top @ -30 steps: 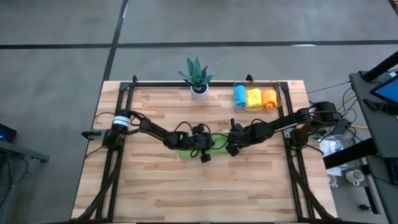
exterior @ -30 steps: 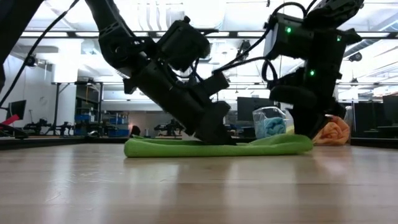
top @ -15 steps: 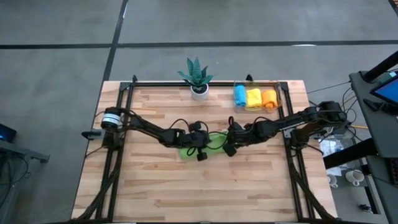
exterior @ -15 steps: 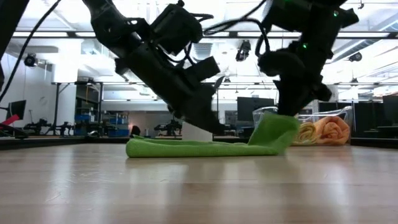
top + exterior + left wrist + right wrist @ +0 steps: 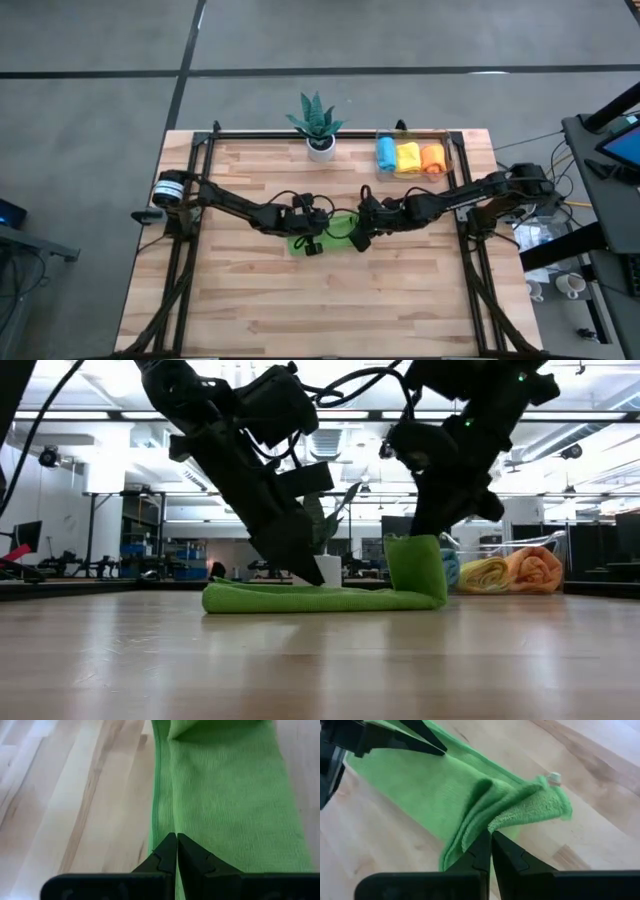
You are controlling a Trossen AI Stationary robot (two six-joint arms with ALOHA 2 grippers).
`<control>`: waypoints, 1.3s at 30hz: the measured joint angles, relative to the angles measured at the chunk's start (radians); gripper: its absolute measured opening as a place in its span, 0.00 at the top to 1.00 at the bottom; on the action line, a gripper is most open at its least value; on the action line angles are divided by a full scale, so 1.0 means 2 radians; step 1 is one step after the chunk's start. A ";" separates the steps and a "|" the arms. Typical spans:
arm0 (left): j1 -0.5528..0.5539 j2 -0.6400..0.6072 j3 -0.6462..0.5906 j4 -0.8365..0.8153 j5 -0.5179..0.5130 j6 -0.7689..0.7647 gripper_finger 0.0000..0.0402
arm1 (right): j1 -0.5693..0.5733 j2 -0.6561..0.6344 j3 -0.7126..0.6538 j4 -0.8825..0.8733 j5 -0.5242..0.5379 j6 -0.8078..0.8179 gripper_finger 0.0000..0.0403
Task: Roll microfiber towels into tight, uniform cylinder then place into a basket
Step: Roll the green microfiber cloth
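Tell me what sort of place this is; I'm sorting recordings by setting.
Probably a robotics lab or workshop: a wooden table on a bare grey floor, ceiling strip lights, and racks and monitors across the open room behind.

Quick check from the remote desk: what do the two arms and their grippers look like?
Both arms are dark, jointed and slim, with black cables looped alongside. The left arm has a white band near its base. The left gripper and right gripper have matte black, wedge-shaped fingers. Green lights glow on the right arm.
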 joint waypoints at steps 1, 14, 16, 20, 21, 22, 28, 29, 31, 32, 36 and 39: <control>0.000 0.000 0.000 -0.001 0.000 0.000 1.00 | -0.001 0.004 -0.001 0.007 0.000 0.000 0.98; 0.000 0.000 0.000 -0.007 0.000 0.000 1.00 | -0.001 0.068 -0.004 0.108 0.000 0.000 0.98; 0.000 0.000 0.000 -0.007 0.000 0.000 1.00 | -0.001 0.075 -0.004 0.116 0.000 0.002 0.98; 0.000 0.000 0.000 -0.005 0.000 0.000 1.00 | -0.001 0.091 -0.004 0.121 0.000 0.004 0.98; 0.000 0.000 0.000 -0.005 0.000 0.000 1.00 | -0.001 0.093 -0.004 0.122 0.000 0.003 0.98; 0.000 0.000 0.000 -0.005 0.000 0.000 1.00 | -0.001 0.094 -0.003 0.123 0.000 0.001 0.98; 0.000 0.000 0.000 -0.004 0.000 0.000 1.00 | -0.001 0.094 -0.003 0.155 0.002 -0.023 0.88; 0.000 0.000 0.000 -0.004 0.000 0.000 1.00 | -0.001 0.094 -0.003 0.159 0.003 -0.025 0.86; 0.000 0.000 0.000 -0.004 0.000 0.000 1.00 | -0.001 0.094 -0.001 0.158 0.008 -0.027 0.80; 0.000 0.000 0.000 -0.004 0.000 0.000 1.00 | -0.001 0.093 -0.001 0.158 0.010 -0.027 0.77; 0.000 0.000 0.000 -0.004 -0.023 -0.001 1.00 | -0.001 0.093 -0.002 0.155 0.022 -0.052 0.65; 0.000 -0.003 0.000 -0.004 -0.050 -0.001 1.00 | -0.001 0.089 -0.002 0.155 0.023 -0.083 0.59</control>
